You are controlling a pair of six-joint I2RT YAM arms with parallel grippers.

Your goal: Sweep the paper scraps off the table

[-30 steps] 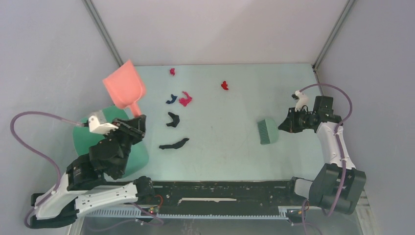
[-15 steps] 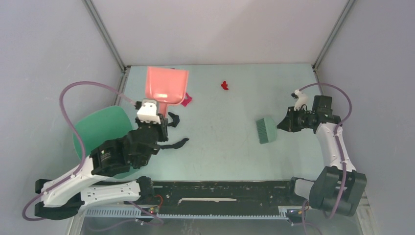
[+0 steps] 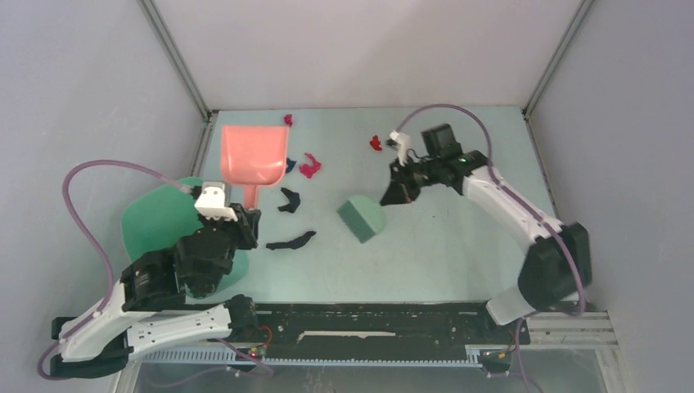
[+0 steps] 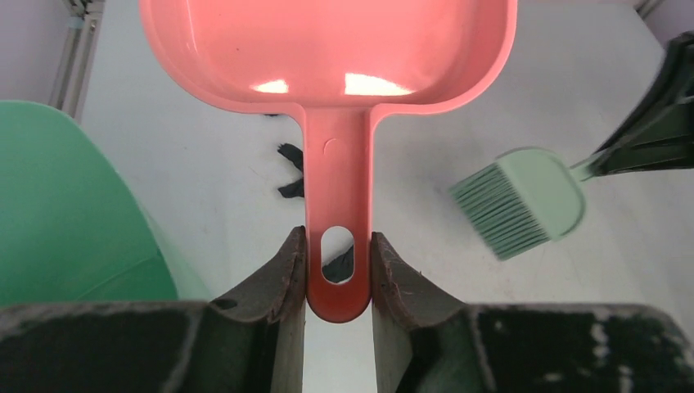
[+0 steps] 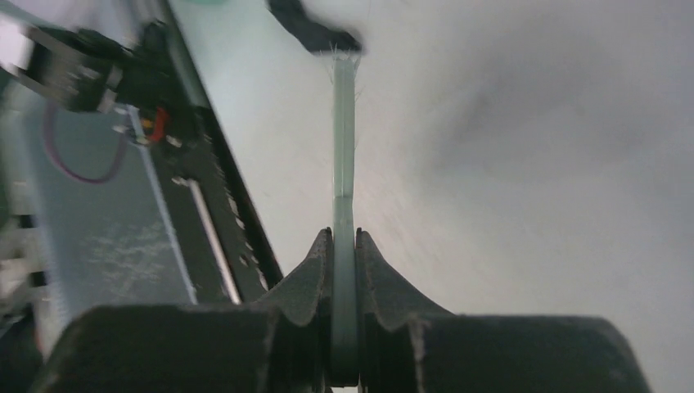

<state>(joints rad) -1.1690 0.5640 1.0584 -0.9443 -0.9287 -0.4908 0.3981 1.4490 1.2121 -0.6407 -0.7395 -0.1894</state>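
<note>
Left gripper point(image 4: 337, 260) is pinching the handle end of the pink dustpan point(image 3: 254, 154), jaws pressing on both sides. Right gripper point(image 3: 396, 188) is clamping the green brush point(image 3: 362, 217) by its thin handle, jaws nearly together. The brush head is sitting at mid-table; whether it touches the surface cannot be told.

The paper scraps point(image 3: 291, 241) are lying on the table point(image 3: 466, 237). Two black ones are lying between pan and brush. Magenta and blue ones are lying just beside the pan's right edge, and a red one point(image 3: 375, 142) near the right gripper. A green bin point(image 3: 155, 217) is standing at the left edge, partly hidden by the left arm.

The surface is showing pale mint with metal framing. Grey walls point(image 3: 368, 49) are enclosing it.
</note>
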